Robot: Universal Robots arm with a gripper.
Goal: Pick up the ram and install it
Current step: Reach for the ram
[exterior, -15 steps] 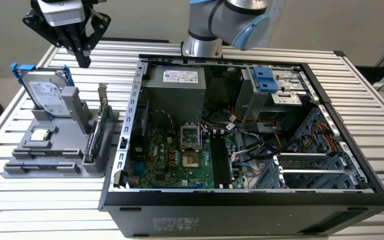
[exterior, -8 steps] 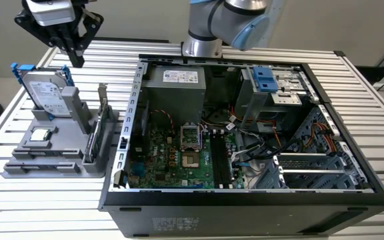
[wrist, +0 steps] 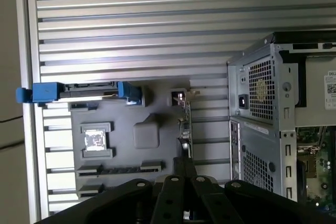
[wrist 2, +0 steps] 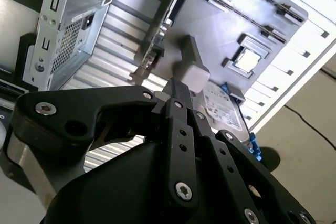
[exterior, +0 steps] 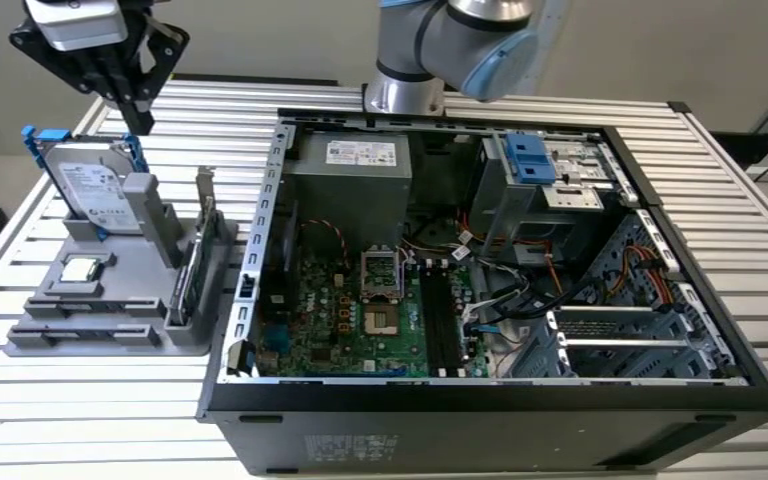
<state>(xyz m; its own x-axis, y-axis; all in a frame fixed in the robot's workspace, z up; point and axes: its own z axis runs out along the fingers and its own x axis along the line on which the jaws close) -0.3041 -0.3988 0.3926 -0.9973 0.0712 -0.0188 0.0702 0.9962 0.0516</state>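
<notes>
The ram [wrist: 118, 170] is a long thin dark strip lying on edge between two clips of the grey holder [wrist: 131, 108]; it also shows in the second wrist view [wrist 2: 252, 18]. My gripper [exterior: 135, 118] hangs high above the holder's far end, over the upright hard drive [exterior: 91, 185], well apart from the ram. Its black fingers [wrist: 185, 163] point down and meet at the tip [wrist 2: 176, 86], shut with nothing between them. The black memory slots [exterior: 440, 325] lie on the green motherboard inside the open computer case [exterior: 264, 250].
The grey holder [exterior: 37, 345] sits at the exterior view's left of the case and also carries a processor chip [exterior: 81, 268] and an upright card with a metal bracket [exterior: 191, 270]. The case's power supply [exterior: 351, 185], cables and drive cage [exterior: 551, 175] crowd its inside. Slatted table all around.
</notes>
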